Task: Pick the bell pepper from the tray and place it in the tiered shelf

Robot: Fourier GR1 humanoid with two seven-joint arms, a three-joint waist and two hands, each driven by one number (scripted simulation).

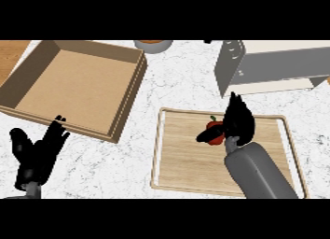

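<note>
Bare surface [185, 91] lies open between the tray [185, 161] and the tiered shelf [285, 63] at far right; a bare lane runs between tray and the open box [71, 84], which fills the far left; a bowl [153, 45] stands at the far edge between box and shelf.

A light wooden tray [182, 158] lies near the bench's [175, 93] near right corner. On it sits a red bell pepper with a green stem [214, 126]. The black right hand [238, 125] lies against the pepper, fingers stretched out, thumb across its near side. A grey-and-white tiered shelf [278, 65] stands at the far right, and an open brown box [71, 84] at the far left. The left hand [36, 154] rests open at the near left.
</note>
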